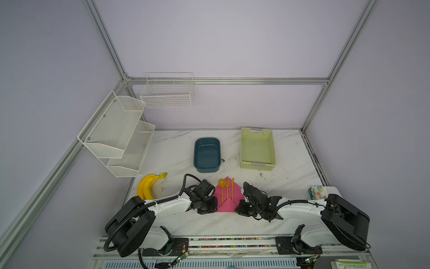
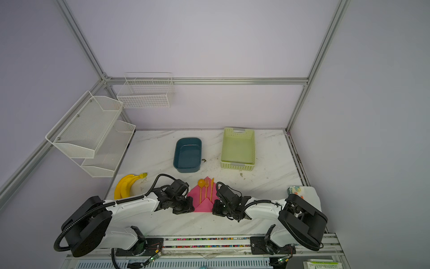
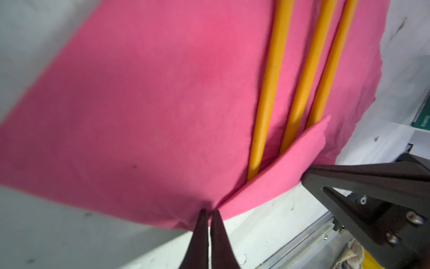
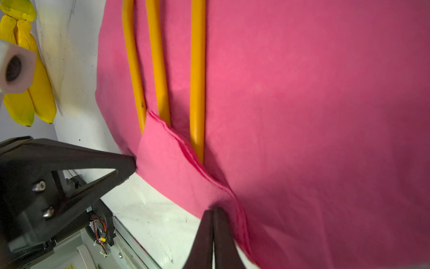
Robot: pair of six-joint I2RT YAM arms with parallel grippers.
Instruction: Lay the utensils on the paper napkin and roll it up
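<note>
The left gripper (image 3: 209, 213) has its jaws pressed together on the near edge of the pink napkin (image 1: 226, 206), which puckers at the tips. The right gripper (image 4: 213, 210) pinches the same edge in the same way, a little further along. Both top views show the two grippers low on the table at either end of the napkin's near fold.

The napkin lies at the front middle of the table with its near corner folded up into a triangle. The orange spoon (image 1: 221, 186), fork (image 1: 227, 186) and knife (image 1: 232, 188) lie side by side on it, handle ends tucked under that flap and heads pointing away.

The table (image 1: 232, 223) is white marble-patterned, scuffed and specked with dirt. A bunch of bananas (image 1: 146, 188) lies to the left and a patterned tissue packet (image 1: 316, 192) to the right. Further back stand a blue tub (image 1: 207, 154) and a pale green basket (image 1: 257, 149), well apart.

The walls are plain lilac, framed in aluminium bars. White mesh shelves (image 1: 116, 135) hang on the left wall and a wire basket (image 1: 166, 93) on the back one.
</note>
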